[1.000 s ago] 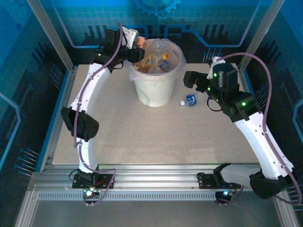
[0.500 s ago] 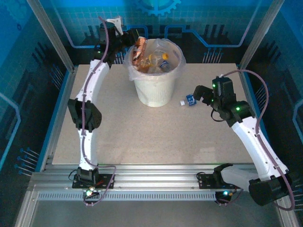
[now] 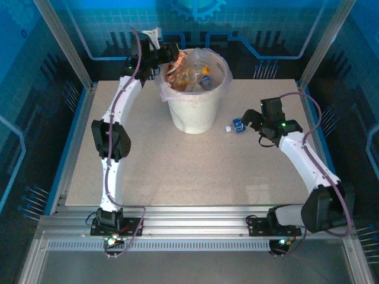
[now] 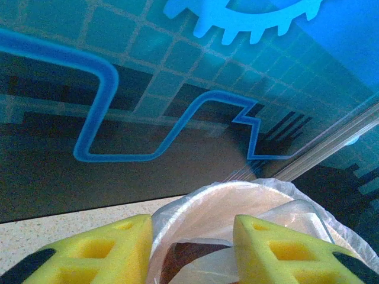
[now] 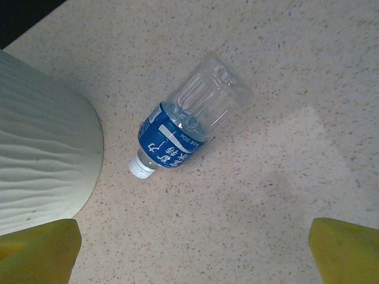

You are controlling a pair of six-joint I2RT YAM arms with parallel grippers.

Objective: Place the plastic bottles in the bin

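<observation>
bin (image 3: 192, 112) white, wavy-ribbed; bottle (image 5: 183, 127) clear, blue label, white cap; table (image 3: 195, 171) speckled beige; right gripper pads (image 5: 343, 248) yellow.

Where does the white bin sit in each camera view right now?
Top external: bin, upper centre.
Left wrist: its bagged rim, bottom centre.
Right wrist: its ribbed white wall, left edge.
Shared landmark: the speckled tabletop, seen in all three.

White arms (image 3: 120, 102), black joints, yellow jaws
</observation>
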